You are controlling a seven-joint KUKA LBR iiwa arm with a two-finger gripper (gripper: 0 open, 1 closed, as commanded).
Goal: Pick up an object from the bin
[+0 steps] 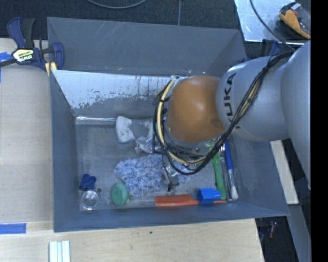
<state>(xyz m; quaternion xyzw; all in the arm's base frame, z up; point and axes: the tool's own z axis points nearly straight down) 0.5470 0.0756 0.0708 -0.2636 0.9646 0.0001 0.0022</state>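
- The gripper (169, 180) shows as a dark tip low in the grey metal bin (63, 146), below the arm's wrist. Whether it is open or closed, I cannot tell, and nothing can be seen held in it.
- The tip sits at the 3 o'clock edge of a blue-and-white speckled cloth (138, 174), a crumpled patch on the bin floor. Whether it touches the cloth, I cannot tell.
- At 6 o'clock from the gripper, near the bin's front wall, lies an orange-red flat bar (176, 201).
- At 4 o'clock, touching that bar's end, is a small blue block (208, 195).
- At 3 o'clock a green pen (218, 176) and a blue-and-white pen (229, 174) lie side by side, pointing roughly 12 to 6.
- At 8 o'clock, just beyond the cloth's corner, is a green round disc (119, 194).
- Farther out toward 9 o'clock stand a dark blue cap (87, 181) and a clear round jar (89, 200), close together.
- At 10 o'clock a white crumpled lump (123, 129) lies well apart from the gripper, with a small grey scrap (144, 144) between it and the cloth.
- At 12 o'clock the arm's rounded orange cover (192, 111) and looped cables hang over the wrist.
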